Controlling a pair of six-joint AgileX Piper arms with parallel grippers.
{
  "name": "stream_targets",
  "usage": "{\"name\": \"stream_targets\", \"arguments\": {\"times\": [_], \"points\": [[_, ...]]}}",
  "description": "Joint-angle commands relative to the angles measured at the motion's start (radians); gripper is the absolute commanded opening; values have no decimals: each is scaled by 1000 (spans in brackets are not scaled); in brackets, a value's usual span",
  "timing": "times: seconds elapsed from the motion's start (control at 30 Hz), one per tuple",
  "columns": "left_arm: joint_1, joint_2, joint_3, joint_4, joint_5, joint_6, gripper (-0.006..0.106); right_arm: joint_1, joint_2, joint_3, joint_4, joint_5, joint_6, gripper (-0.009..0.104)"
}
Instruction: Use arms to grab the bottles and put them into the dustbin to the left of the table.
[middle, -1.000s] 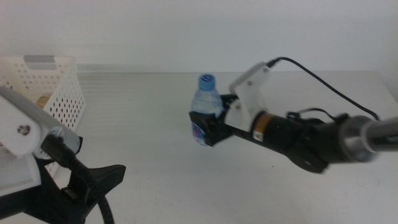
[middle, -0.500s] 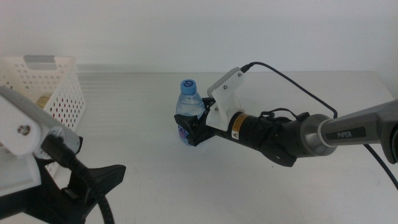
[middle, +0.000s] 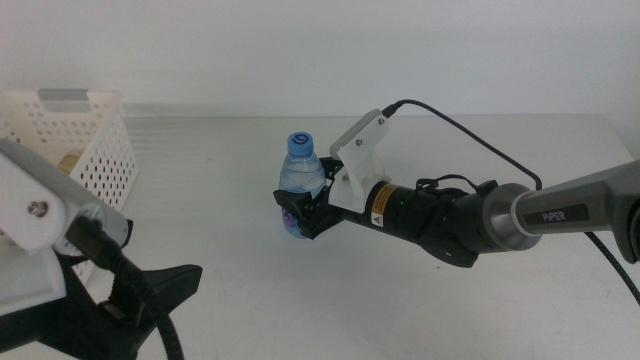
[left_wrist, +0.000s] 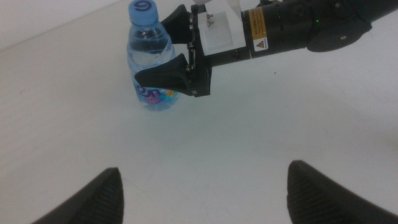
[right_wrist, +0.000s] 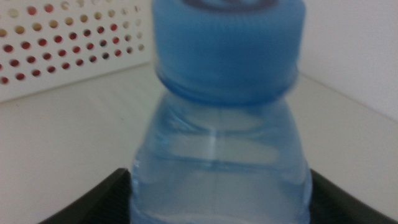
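Observation:
A small clear water bottle with a blue cap (middle: 300, 172) stands upright on the white table (middle: 250, 290), left of its middle. My right gripper (middle: 297, 212) reaches in from the right and is shut on the bottle's lower body. The left wrist view shows the bottle (left_wrist: 151, 56) between the right gripper's dark jaws (left_wrist: 171, 65). The right wrist view is filled by the bottle's cap and neck (right_wrist: 224, 124). My left gripper (middle: 165, 285) waits open and empty at the bottom left, its jaws wide apart (left_wrist: 204, 169). The white holed dustbin (middle: 90, 140) stands at the far left.
Something yellowish (middle: 68, 158) shows through the dustbin's holed wall. The dustbin's wall also shows behind the bottle in the right wrist view (right_wrist: 62, 37). The right arm's black cable (middle: 470, 125) arcs above the table. No red can is in view.
My right gripper has carried the water bottle leftward across the table, toward the dustbin. The left arm has not moved.

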Motion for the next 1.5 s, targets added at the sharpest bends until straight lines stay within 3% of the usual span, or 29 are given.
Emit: {"name": "stream_targets", "arguments": {"times": [0.0,0.1,0.5,0.67,0.87,1.0,1.1,1.3,1.47], "points": [[-7,-3,-27,-11,-74,-16,82,5,-70,-28,-16,-98,-1,83],[-7,-3,-27,-11,-74,-16,82,5,-86,-19,-21,-92,40,96],[-7,-3,-27,-11,-74,-16,82,5,-336,247,-3,-14,57,89],[-7,-3,-27,-11,-74,-16,82,5,-564,397,27,15,73,81],[-7,-3,-27,-11,-74,-16,82,5,-792,461,-1,227,162,77],[-7,-3,-27,-11,-75,-16,82,5,-920,468,-58,410,237,77],[-7,-3,-27,-11,-74,-16,82,5,-992,502,-70,459,257,77],[-7,-3,-27,-11,-74,-16,82,5,-1141,598,99,471,164,77],[-7,-3,-27,-11,-74,-16,82,5,-1230,650,320,536,-82,77]]}}
